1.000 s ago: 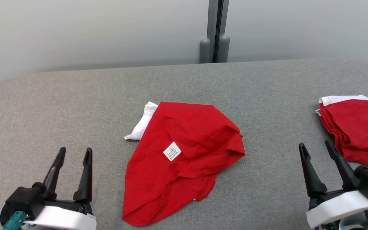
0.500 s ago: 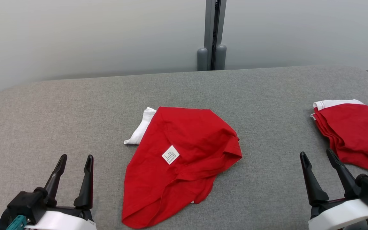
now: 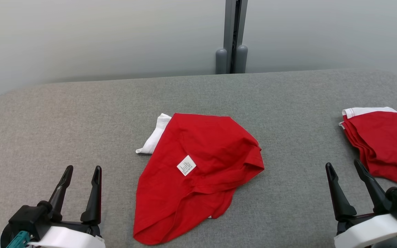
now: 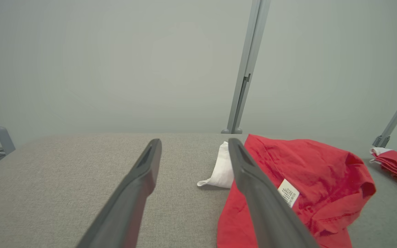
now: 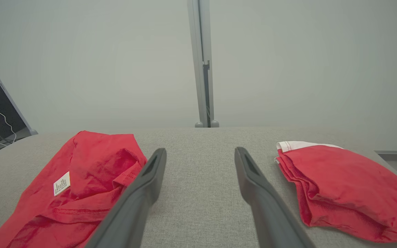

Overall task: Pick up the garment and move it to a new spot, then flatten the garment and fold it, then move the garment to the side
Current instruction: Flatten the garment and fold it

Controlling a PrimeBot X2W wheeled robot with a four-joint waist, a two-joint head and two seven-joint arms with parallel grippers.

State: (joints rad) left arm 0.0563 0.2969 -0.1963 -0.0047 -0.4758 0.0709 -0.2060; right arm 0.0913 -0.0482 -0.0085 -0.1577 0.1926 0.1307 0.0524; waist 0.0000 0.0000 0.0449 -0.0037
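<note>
The crumpled red garment [image 3: 198, 172] lies in a loose heap at the middle of the grey fabric-covered surface [image 3: 64, 113]. Its white care label [image 3: 186, 165] faces up, and a white band [image 3: 155, 136] pokes out at its far left edge. The left gripper [image 3: 83, 168] sits at the lower left, jaws spread and holding nothing. The right gripper [image 3: 343, 164] sits at the lower right, jaws likewise spread and empty, just beside a second, folded red garment [image 3: 381, 141] at the surface's right end. Over the last second the whole head view has shifted slightly, which is camera motion; garment and grippers have kept their places relative to one another. Judgement: no step has begun. The pick-up is outstanding, neither gripper touches the heap, and an arm must first reach inward.
</note>
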